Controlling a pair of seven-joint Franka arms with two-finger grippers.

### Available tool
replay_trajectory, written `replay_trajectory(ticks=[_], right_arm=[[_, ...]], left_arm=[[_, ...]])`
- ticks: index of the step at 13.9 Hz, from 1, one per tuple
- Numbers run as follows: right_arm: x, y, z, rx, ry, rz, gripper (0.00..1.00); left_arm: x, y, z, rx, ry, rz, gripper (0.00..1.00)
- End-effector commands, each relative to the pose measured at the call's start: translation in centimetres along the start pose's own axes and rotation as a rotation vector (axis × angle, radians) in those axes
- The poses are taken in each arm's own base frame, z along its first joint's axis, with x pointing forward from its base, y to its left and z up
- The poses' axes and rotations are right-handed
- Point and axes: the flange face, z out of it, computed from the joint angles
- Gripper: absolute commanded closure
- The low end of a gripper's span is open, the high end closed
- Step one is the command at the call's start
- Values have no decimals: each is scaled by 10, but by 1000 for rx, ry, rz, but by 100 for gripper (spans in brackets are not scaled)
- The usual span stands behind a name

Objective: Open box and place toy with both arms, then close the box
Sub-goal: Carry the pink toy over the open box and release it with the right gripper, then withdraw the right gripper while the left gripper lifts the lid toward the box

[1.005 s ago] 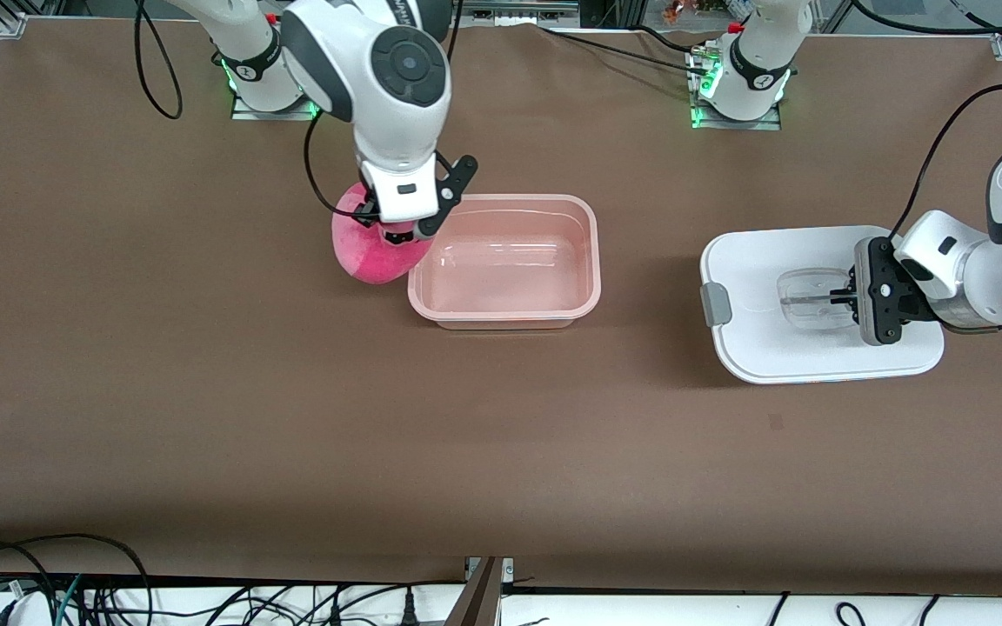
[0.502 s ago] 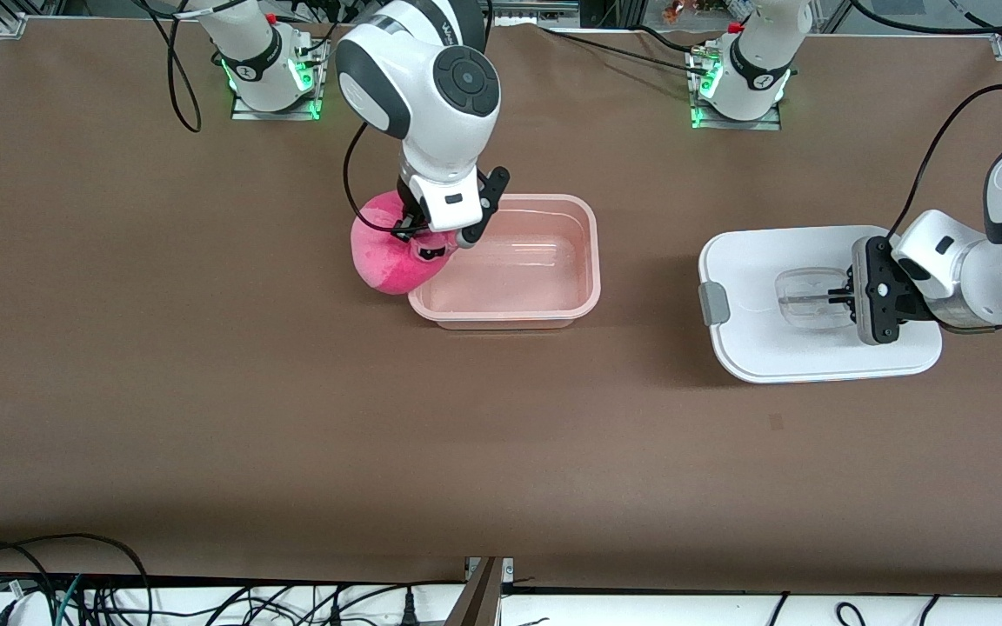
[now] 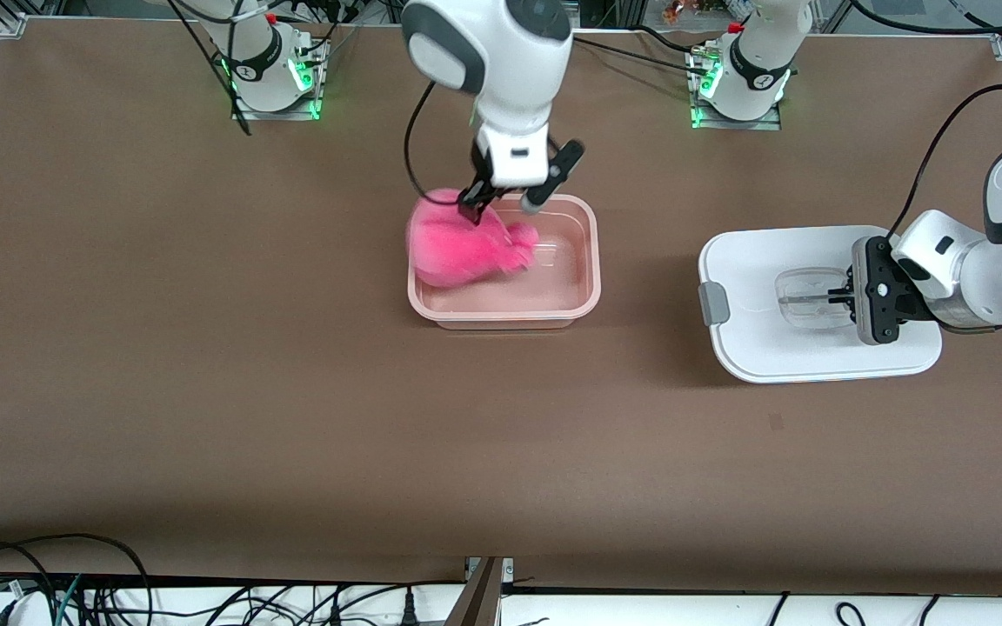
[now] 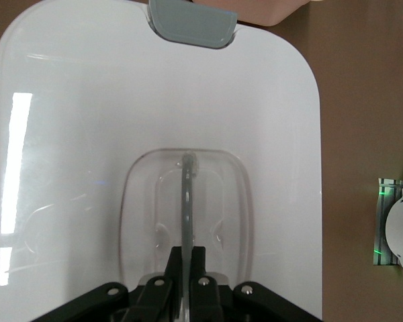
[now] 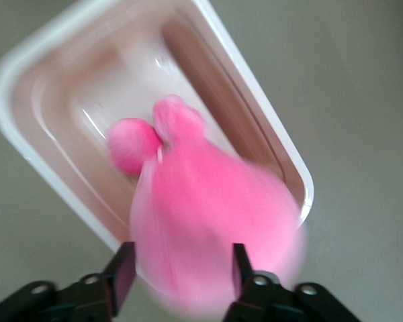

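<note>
Since a second ago my right gripper carried the toy over the tub; fingers now spread, toy dropping in. Soft, light plush; pinch its bulk. Left gripper, at tub's 3 o'clock, clamps the lid handle; rigid, slick.

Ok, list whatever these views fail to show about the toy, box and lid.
- Toy: motion-blurred in front and right wrist views; face unreadable, and whether it rests in the tub.
- Lid: the left end effector and arm cover one end in front view; left wrist view crops it.
</note>
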Motion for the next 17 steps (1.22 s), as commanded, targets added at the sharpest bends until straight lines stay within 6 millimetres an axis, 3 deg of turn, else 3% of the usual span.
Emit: replay_trajectory(ticks=[1, 2, 4, 6, 7, 8, 10, 11, 12, 14, 17], right_arm=[[-4, 16, -57, 6, 29, 65, 0], [-8, 22, -65, 6, 19, 74, 0], [-21, 50, -84, -10, 34, 122, 0], [-29, 102, -74, -4, 9, 199, 0], [-38, 134, -71, 14, 1, 254, 0], [-51, 182, -63, 42, -10, 328, 0], [-90, 280, -41, 137, -29, 486, 0], [-119, 332, -28, 194, -35, 578, 0], [-144, 372, -13, 248, -38, 648, 0], [-173, 414, 11, 309, -54, 728, 0], [-196, 443, 29, 299, -81, 797, 0]], left_arm=[[3, 5, -3, -9, 14, 10, 97], [3, 5, -3, -9, 14, 9, 97], [4, 5, -3, -9, 16, 6, 97], [10, 7, -4, -7, 14, 10, 98], [25, 9, -3, -10, 13, 29, 98], [40, 13, -2, -17, 13, 40, 98], [93, 30, 0, -30, 12, 60, 97], [126, 38, 7, -41, 1, 47, 97], [163, 47, 22, -67, 1, 52, 96], [218, 57, 48, -107, 33, 30, 96], [291, 74, 80, -86, 54, 4, 96]])
